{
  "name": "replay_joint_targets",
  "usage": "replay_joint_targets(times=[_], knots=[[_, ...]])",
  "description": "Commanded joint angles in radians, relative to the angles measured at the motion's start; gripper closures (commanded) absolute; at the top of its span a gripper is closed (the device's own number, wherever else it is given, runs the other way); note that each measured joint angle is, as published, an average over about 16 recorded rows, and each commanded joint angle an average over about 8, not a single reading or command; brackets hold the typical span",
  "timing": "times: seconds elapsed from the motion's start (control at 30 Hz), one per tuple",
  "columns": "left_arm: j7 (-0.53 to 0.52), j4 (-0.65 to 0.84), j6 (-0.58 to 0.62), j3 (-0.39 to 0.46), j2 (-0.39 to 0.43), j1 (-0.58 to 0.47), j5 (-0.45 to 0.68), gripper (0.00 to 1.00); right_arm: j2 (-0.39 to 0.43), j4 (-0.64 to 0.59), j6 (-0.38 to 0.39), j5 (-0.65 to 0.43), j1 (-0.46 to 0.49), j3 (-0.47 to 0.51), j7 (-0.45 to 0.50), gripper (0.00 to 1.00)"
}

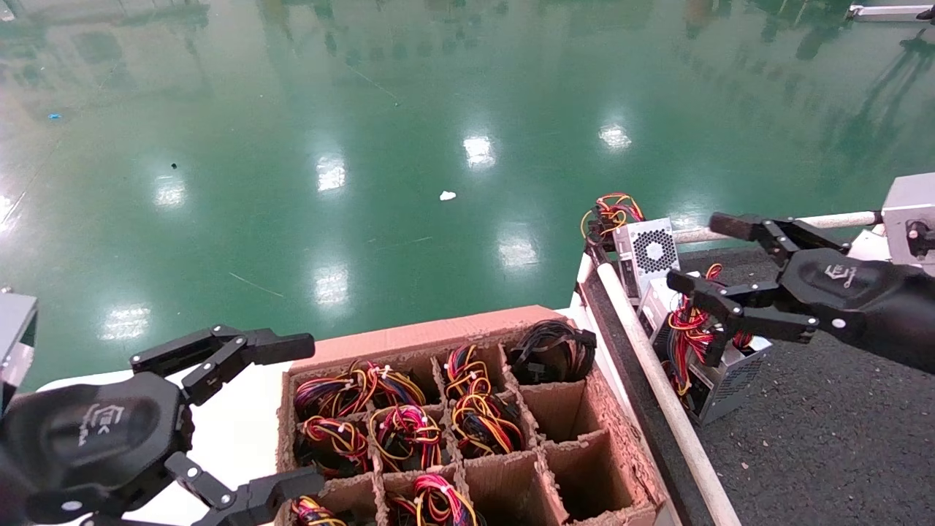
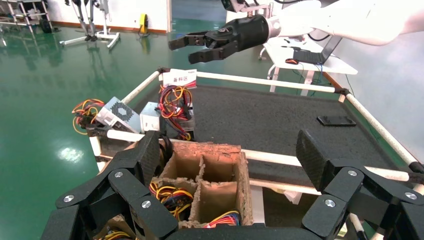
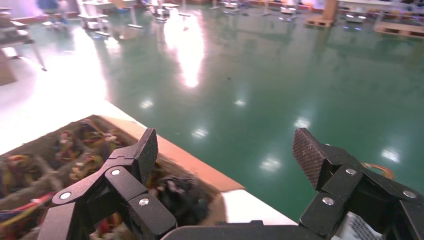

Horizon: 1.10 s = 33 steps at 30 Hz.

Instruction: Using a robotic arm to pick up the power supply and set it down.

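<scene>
The power supply (image 1: 736,374), a small grey box with a perforated side and a looped red, yellow and black wire bundle (image 2: 174,102), stands on the dark mat (image 1: 818,438) near its left rail. My right gripper (image 1: 705,253) on the robotic arm hovers just above and beside it, open, with nothing between its fingers; the left wrist view shows this right gripper (image 2: 182,51) in the air over the mat. My left gripper (image 1: 296,413) hangs open at the lower left, beside the cardboard box (image 1: 438,332).
The divided cardboard box (image 2: 210,147) holds several wire-bundled units, with some cells empty. A silver box with a fan grille (image 1: 646,252) and a white-topped box (image 2: 150,117) stand behind the power supply. A white rail (image 1: 657,380) edges the mat. A flat black item (image 2: 336,120) lies farther out.
</scene>
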Motion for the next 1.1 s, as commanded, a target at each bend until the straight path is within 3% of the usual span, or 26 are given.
replay_joint_targets(times=[0.03,0.47,1.1], knots=[[0.000,0.000,0.000,0.000,0.000,0.000,0.000,0.00,0.000,0.000,0.000,-0.001,-0.001,-0.001,-0.001,0.00],[0.000,0.000,0.000,0.000,0.000,0.000,0.000,0.00,0.007,0.035,-0.037,0.036,0.020,0.026,0.059,0.00],[0.000,0.000,0.000,0.000,0.000,0.000,0.000,0.00,0.043,0.431,-0.077,0.103,-0.142,0.082,0.221,0.00]])
